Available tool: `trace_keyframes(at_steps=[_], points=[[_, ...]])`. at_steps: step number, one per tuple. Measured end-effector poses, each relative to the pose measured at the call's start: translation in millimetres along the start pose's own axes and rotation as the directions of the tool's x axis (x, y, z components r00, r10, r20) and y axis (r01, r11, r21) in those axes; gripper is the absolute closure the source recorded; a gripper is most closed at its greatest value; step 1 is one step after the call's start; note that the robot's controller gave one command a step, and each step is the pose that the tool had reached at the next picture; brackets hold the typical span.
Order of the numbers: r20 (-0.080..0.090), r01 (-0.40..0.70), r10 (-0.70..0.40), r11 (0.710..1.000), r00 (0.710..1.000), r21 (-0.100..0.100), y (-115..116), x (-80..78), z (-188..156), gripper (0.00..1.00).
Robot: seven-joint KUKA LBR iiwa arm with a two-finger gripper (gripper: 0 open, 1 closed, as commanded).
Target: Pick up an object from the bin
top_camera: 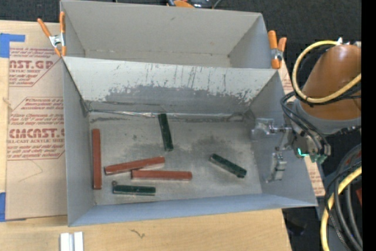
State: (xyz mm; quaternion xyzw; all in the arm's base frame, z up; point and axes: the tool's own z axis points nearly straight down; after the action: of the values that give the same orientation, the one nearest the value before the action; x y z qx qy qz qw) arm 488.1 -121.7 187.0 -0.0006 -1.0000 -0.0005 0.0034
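My gripper (269, 149) hangs over the right wall of the bin, open, with nothing between its fingers. One fingertip (262, 127) points toward the back and the other (275, 171) toward the front. The nearest loose thing is a short dark green stick (228, 165), lying slanted on the bin floor just left of the gripper and apart from it. Another dark green stick (165, 132) lies nearly upright in the picture at the middle of the floor.
Two reddish-brown sticks (134, 166) (161, 174) lie side by side at the front left. A third reddish-brown stick (96, 158) lies along the left wall, and a dark green one (134, 189) by the front wall. The arm with its orange cover and cables stands right of the bin.
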Motion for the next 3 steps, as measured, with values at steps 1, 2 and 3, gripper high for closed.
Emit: trace_keyframes(at_steps=[1,2,3], points=[[0.001,0.078,-0.078,0.997,0.997,-0.002,42,-17.5,122,0.0],[0.007,0.076,-0.076,0.997,0.997,0.001,41,-19.2,117,1.0],[0.018,0.067,-0.067,0.998,0.998,0.005,22,-72.8,-11,1.0]])
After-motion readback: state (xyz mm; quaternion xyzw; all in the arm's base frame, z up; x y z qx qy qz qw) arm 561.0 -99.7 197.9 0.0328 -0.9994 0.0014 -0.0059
